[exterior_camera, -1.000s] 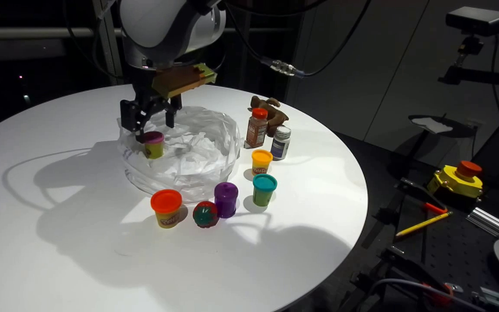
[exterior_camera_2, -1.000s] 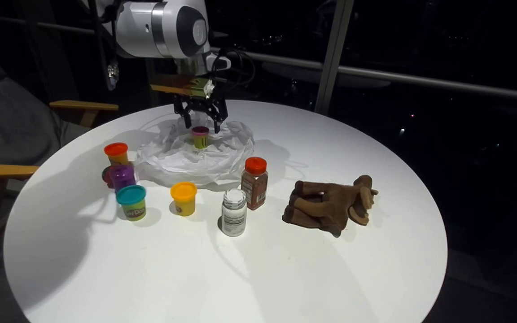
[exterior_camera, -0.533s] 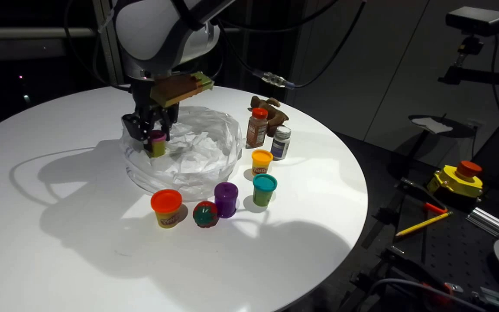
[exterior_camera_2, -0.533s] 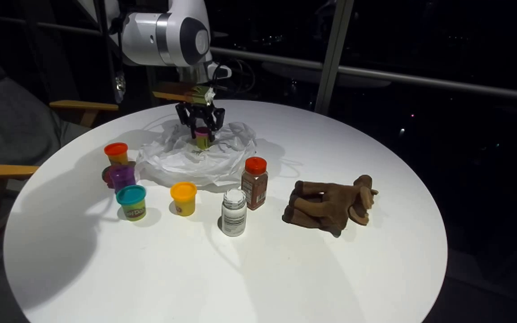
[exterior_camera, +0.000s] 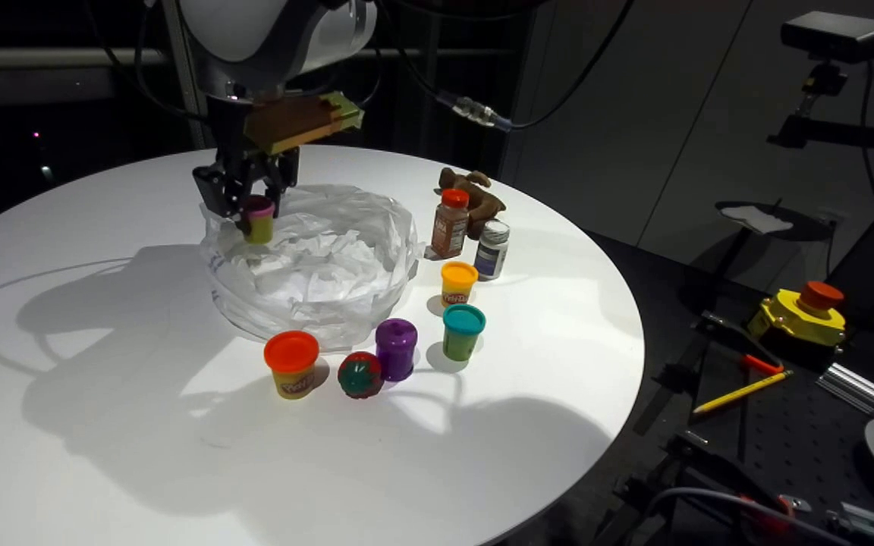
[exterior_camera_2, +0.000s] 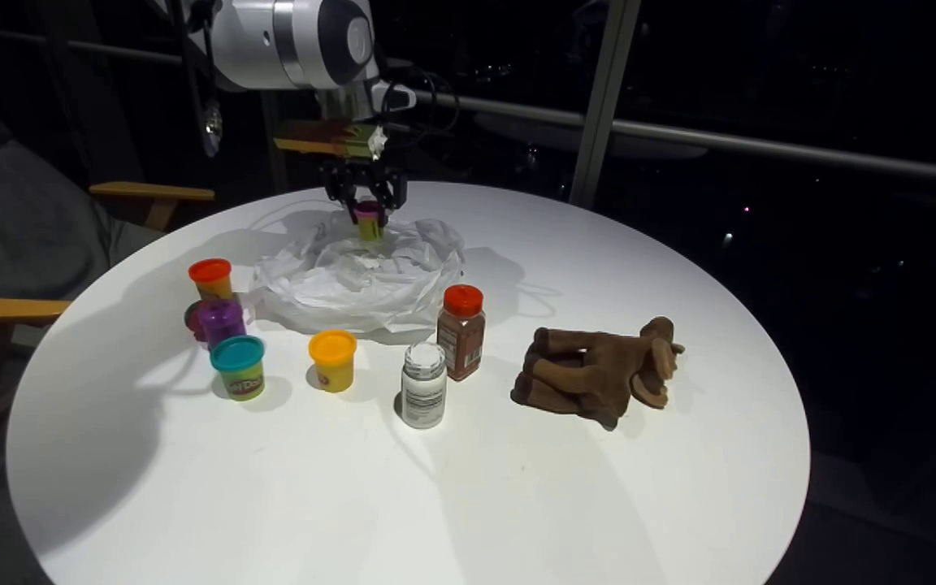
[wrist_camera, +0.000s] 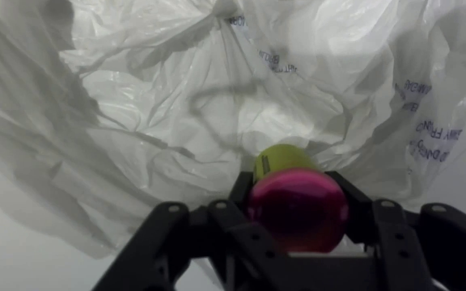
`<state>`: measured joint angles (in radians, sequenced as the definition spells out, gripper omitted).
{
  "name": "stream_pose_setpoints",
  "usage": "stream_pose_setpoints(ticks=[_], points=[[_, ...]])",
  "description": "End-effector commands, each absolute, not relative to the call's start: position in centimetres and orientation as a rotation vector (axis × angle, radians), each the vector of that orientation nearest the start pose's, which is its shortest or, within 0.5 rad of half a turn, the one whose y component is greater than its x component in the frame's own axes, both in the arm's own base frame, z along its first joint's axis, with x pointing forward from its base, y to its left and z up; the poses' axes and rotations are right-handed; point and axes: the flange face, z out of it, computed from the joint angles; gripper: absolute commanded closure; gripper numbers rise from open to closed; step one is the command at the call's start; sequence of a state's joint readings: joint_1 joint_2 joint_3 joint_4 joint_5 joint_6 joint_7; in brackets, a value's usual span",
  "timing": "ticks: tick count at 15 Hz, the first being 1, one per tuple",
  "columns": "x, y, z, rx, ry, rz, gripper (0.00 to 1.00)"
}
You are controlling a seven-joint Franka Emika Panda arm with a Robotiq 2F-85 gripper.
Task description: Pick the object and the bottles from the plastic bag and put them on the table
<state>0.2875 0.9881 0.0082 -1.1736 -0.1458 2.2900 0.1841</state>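
Bottles (exterior_camera_2: pixel 461 337): 2 | bag (exterior_camera_2: pixel 318 305): 1 | tubs (exterior_camera_2: pixel 332 361): 4, pink-lidded one (wrist_camera: pixel 297 204) clamped in gripper (exterior_camera_2: pixel 368 215) | purple container (exterior_camera: pixel 396 350): 1

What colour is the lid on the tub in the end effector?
Magenta pink; the lid shows best in the wrist view.

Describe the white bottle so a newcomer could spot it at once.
On the round white table, find the brown toy animal in an exterior view. Left of it in that picture, the white bottle stands upright near the red-capped bottle. It is the shorter one, topped in white.
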Motion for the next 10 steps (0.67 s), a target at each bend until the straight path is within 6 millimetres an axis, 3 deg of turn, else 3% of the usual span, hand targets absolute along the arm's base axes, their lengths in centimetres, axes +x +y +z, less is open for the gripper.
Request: stream_pose_setpoints(ticks=[1,6,10], points=[[71.6,21.4,26.2,-3.251,-0.329,-0.313,0.76],[67.9,19.7,32.1,-3.321,-0.349,-0.377,0.76],[64.0,18.2,34.9,-3.334,-0.304,-0.425,0.76]])
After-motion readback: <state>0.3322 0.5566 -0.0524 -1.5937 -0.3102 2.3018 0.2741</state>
